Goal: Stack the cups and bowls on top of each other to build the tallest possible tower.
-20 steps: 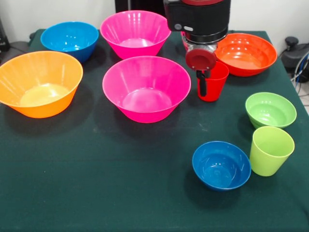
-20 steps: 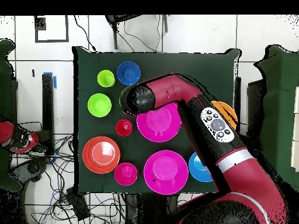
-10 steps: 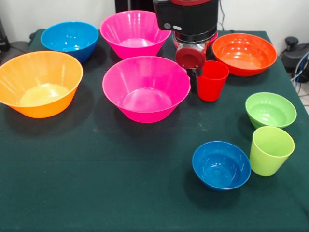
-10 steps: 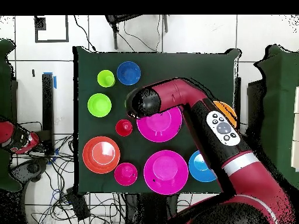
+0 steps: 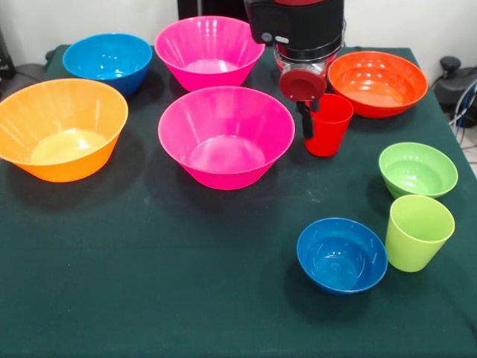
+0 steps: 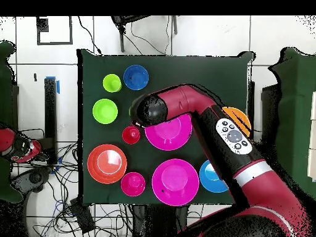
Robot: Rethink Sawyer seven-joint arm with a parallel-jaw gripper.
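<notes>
Red cup [image 5: 328,124] upright at gripper's side

Standing on green table [image 5: 149,283] between big pink bowl [image 5: 226,136] and wide red-orange bowl [image 5: 378,82], nothing stacked. Gripper [image 5: 306,119] hanging at cup's rim, one dark finger [image 5: 306,123] showing outside the wall; open or clenched, impossible to tell. Lime-green cup [image 5: 417,232], green bowl [image 5: 417,169] and small blue bowl [image 5: 341,254] clustered well apart, toward table's edge.

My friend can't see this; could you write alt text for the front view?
A red and black robot arm's hand hangs beside a red cup on a green table dotted with separate pink, orange, blue, green and red-orange bowls; nothing is stacked.
</notes>
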